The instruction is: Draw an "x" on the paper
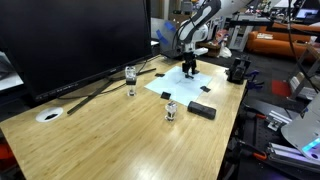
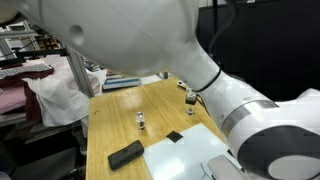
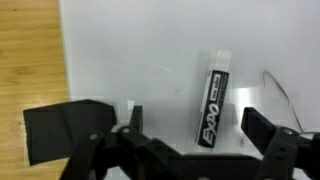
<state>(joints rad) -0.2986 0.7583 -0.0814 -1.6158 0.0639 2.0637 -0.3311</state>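
The paper [image 1: 186, 84] is a pale sheet lying flat on the wooden table, with black tape pieces [image 1: 207, 88] along its edges. In the wrist view the paper [image 3: 130, 50] fills most of the picture. A black-and-white Expo marker [image 3: 213, 100] lies on it, capped end away from me. My gripper [image 3: 197, 122] hangs low over the marker, open, with one finger on each side and neither touching it. In an exterior view the gripper [image 1: 189, 68] sits just above the sheet. In an exterior view the arm hides part of the paper [image 2: 195, 150].
A black eraser-like block [image 1: 202, 110] lies by the paper's near edge. Two small glass jars [image 1: 131, 75] [image 1: 171, 110] stand on the table. There is a round white disc [image 1: 48, 114] far left and a large dark monitor [image 1: 70, 40] behind. A tape piece [image 3: 60, 130] marks the sheet's edge.
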